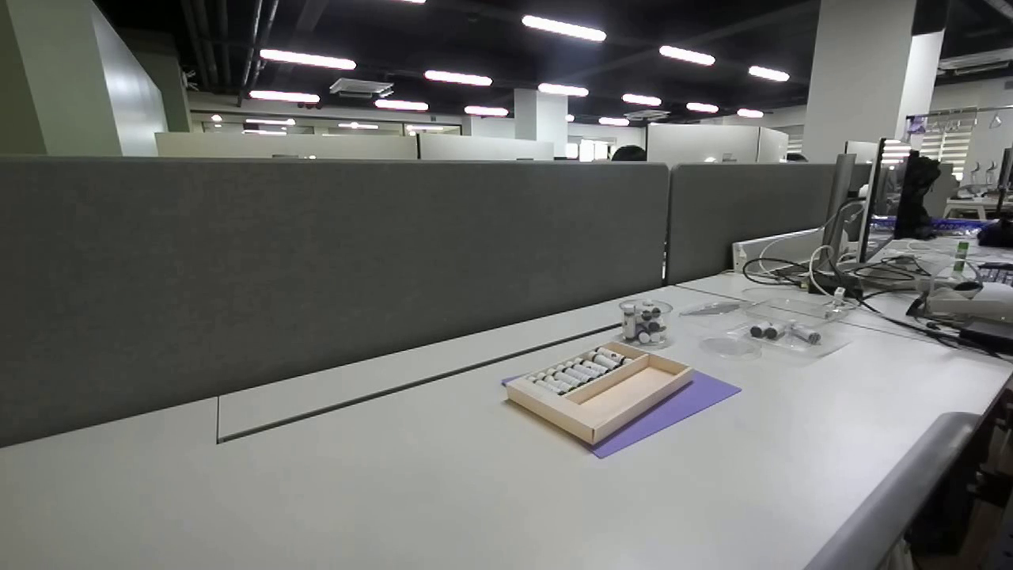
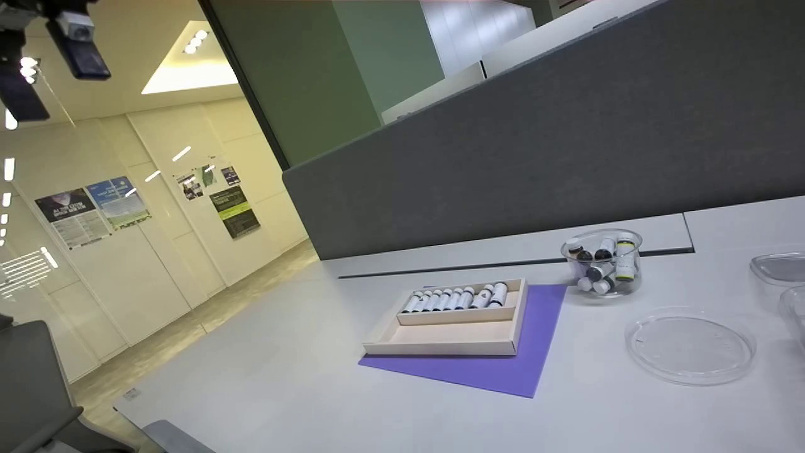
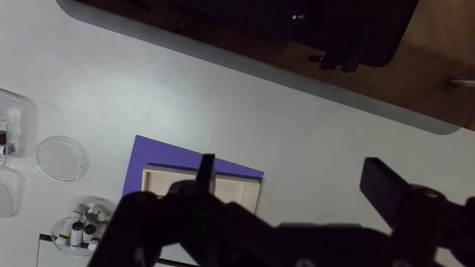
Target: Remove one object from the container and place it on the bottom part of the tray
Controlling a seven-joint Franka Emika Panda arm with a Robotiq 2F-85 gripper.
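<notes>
Status: the jaws stand spread wide, nothing between them, high above the bench [image 3: 259, 122]. The container is taken to be the clear cup [image 2: 638, 267], filled with vials [image 2: 605, 248], near the bench's rear edge along the grey partition [image 1: 340, 293]; a clear box [image 3: 25, 122] also holds vials. The tray [image 2: 440, 348] lies near the cup, on a purple sheet [image 2: 536, 340].

1. Centre the jaws over the cup. Select the yellow-labelled vial [image 2: 626, 258]; its near-upright stance against the wall should suit a vertical approach.
2. Close on that vial alone. Side load may tip or drag the cup.
3. Lift clear of the rim before traversing.
4. Lower into the wide compartment [image 2: 456, 332], on the side of the bench's front edge [image 3: 241, 62], avoiding the row of vials [image 2: 453, 299]; release near the base.

Surroundings: white bench, front edge rounded and grey; strip lights [image 1: 309, 59] overhead; a chair [image 2: 28, 371] beside a bench corner.
</notes>
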